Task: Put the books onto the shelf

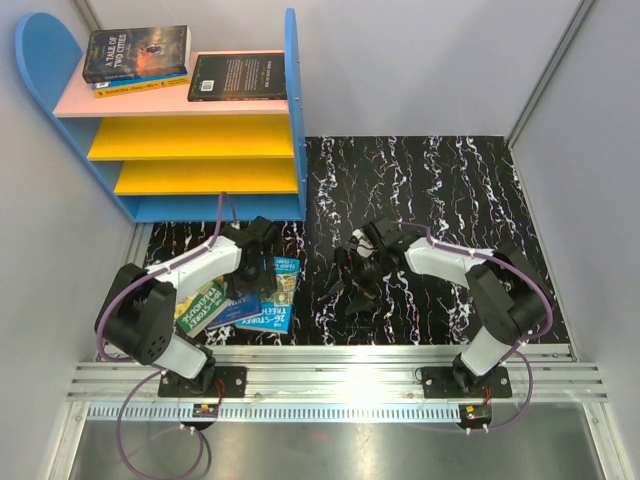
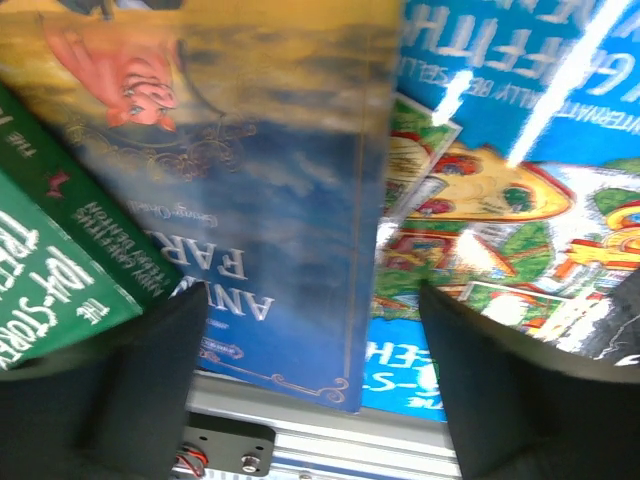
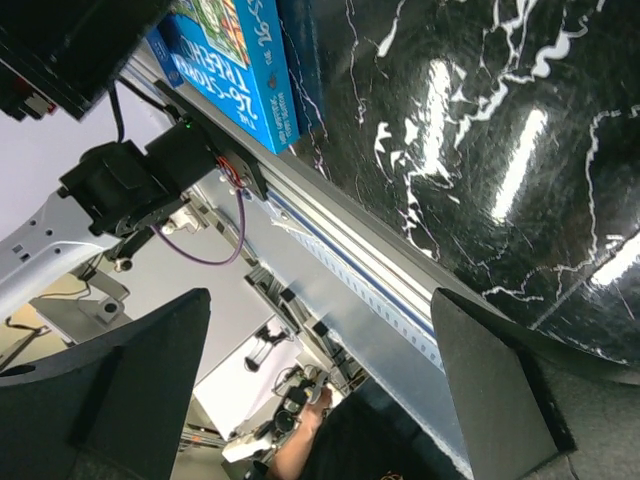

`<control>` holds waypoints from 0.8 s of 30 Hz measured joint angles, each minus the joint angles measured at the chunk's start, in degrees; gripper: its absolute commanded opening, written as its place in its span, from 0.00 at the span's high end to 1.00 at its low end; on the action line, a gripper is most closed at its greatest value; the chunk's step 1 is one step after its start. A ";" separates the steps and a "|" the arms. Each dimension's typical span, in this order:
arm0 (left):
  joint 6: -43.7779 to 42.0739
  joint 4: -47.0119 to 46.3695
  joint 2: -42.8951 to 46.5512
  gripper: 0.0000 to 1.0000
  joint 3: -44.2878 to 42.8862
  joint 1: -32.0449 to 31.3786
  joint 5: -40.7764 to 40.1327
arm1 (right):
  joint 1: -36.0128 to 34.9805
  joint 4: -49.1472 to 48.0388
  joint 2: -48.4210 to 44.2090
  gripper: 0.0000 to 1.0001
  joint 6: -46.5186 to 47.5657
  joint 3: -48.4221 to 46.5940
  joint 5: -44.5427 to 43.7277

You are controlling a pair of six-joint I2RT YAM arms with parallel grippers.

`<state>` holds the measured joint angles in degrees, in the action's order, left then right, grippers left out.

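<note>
Several books lie in a loose pile at the table's near left: a blue treehouse book (image 1: 262, 312), a green one (image 1: 200, 300) and an illustrated one (image 1: 283, 280). My left gripper (image 1: 266, 240) hovers low over this pile. In the left wrist view its jaws stand wide (image 2: 312, 300), with the corner of a blue "Animal Farm" book (image 2: 270, 200) between them and a gap to the right finger (image 2: 520, 400). My right gripper (image 1: 362, 252) is open and empty over the black marble table. The shelf (image 1: 292, 110) stands at the back left, and its pink top holds a dark book (image 1: 238, 77) and a small stack (image 1: 135, 50).
The two yellow boards (image 1: 190, 140) of the shelf carry nothing. Grey walls close in on the left and right. An aluminium rail (image 3: 330, 240) runs along the table's near edge, where the blue treehouse book (image 3: 235, 60) lies close to it.
</note>
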<state>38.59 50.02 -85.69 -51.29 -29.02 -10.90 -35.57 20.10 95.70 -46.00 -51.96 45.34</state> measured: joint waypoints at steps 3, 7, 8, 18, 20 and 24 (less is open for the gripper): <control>-0.11 0.04 -0.17 0.48 -0.11 -0.11 -1.18 | 0.00 1.25 -1.22 0.00 0.85 0.28 -0.90; -1.25 0.66 -0.20 0.65 -0.11 0.39 -3.74 | 0.00 2.75 -1.51 0.00 2.01 0.28 -1.49; -1.60 0.81 -0.20 0.73 -0.02 0.90 -4.31 | 0.00 3.06 -1.55 0.00 2.27 0.28 -1.66; -5.20 4.66 0.52 1.00 -0.94 5.51 -8.33 | 0.00 4.55 -3.17 0.00 3.54 0.70 -2.78; -5.70 6.54 0.85 1.00 -2.56 5.51 -8.68 | 0.00 4.87 -3.78 0.00 3.78 0.79 -2.82; -6.97 12.83 3.21 1.00 -10.27 5.33 -9.49 | 0.00 5.57 -4.94 0.00 4.09 0.94 -2.91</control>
<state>31.62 62.85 -82.48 -61.56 -23.68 -20.38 -35.57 25.67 90.76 -41.91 -51.03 42.44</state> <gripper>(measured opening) 0.046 0.994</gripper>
